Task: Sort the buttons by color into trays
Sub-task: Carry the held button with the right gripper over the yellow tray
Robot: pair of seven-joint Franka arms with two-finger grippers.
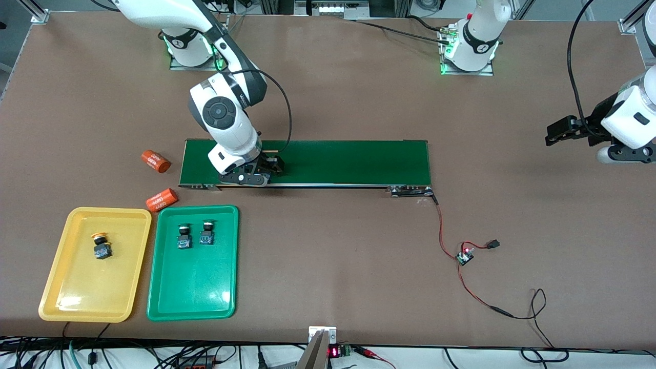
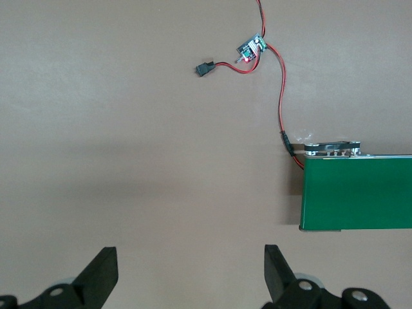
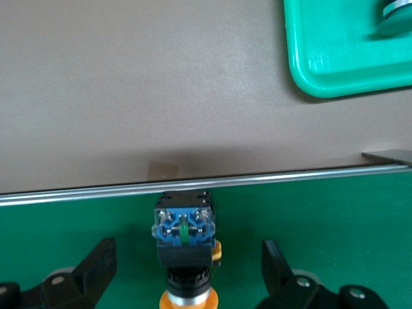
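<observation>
I see a yellow-capped button [image 3: 185, 248] lying on its side on the dark-green conveyor belt [image 1: 348, 161], black body with a blue terminal face, between the spread fingers of the right gripper [image 3: 187, 273], untouched. One yellow button [image 1: 101, 247] sits in the yellow tray [image 1: 66, 302], two green buttons [image 1: 193, 234] in the green tray [image 1: 189, 302]. The brown table [image 1: 333, 266] carries both. The left gripper [image 2: 190, 273] waits open over bare tabletop.
</observation>
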